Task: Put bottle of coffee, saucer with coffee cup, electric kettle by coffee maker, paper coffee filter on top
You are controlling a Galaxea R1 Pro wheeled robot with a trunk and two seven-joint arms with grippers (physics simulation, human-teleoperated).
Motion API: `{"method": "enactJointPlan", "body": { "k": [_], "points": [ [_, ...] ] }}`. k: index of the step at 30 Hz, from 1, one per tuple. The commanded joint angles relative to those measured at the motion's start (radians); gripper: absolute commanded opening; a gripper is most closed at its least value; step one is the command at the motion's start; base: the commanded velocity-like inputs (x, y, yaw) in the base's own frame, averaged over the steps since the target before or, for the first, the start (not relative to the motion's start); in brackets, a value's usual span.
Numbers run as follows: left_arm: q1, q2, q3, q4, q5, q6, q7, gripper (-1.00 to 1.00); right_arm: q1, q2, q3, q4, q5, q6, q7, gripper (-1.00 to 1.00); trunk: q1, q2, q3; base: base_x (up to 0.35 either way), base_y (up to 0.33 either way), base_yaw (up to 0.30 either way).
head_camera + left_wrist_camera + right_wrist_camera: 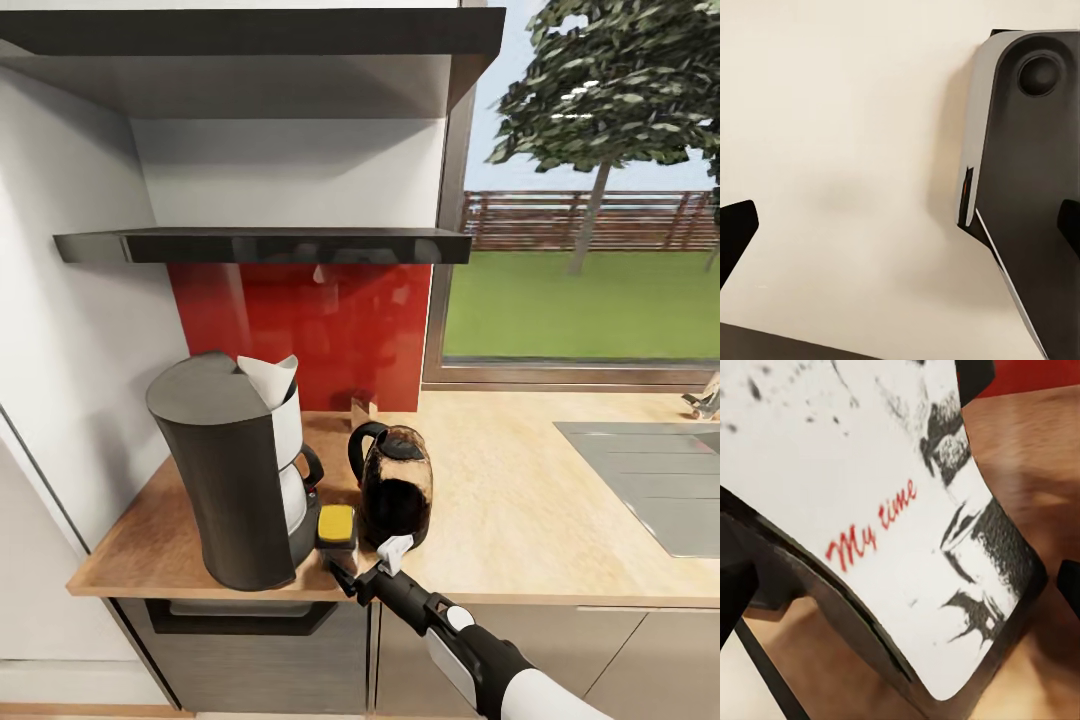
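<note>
Right end effector (362, 560) open around coffee bottle (336, 528), beside kettle (394, 488)

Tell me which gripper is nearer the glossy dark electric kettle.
Right. The right gripper sits at the glossy dark electric kettle's front base; the left gripper faces a pale surface, kettle absent.

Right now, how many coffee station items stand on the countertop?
4: coffee maker at the left end, paper filter on top of it, electric kettle and coffee bottle beside it. Others may be hidden behind.

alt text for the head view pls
A right arm reaches onto a wooden counter, its gripper open around a yellow-lidded bottle between a coffee maker topped with a paper filter and a dark kettle.
</note>
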Motion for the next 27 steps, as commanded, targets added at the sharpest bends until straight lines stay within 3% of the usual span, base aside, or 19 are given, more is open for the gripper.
{"method": "enactJointPlan", "body": {
  "k": [1, 27],
  "points": [
    [0.001, 0.000, 0.006, -0.002, 0.002, -0.001, -0.001, 1.00, -0.002, 0.000, 0.007, 0.002, -0.011, -0.004, 0.003, 1.00, 0.001, -0.002, -0.002, 0.000, 0.000, 0.000],
    [0.001, 0.000, 0.008, -0.003, 0.004, -0.001, 0.001, 1.00, -0.002, 0.000, 0.007, 0.003, -0.011, -0.004, 0.004, 1.00, 0.001, -0.002, -0.002, -0.023, -0.034, 0.000]
  ]
}}
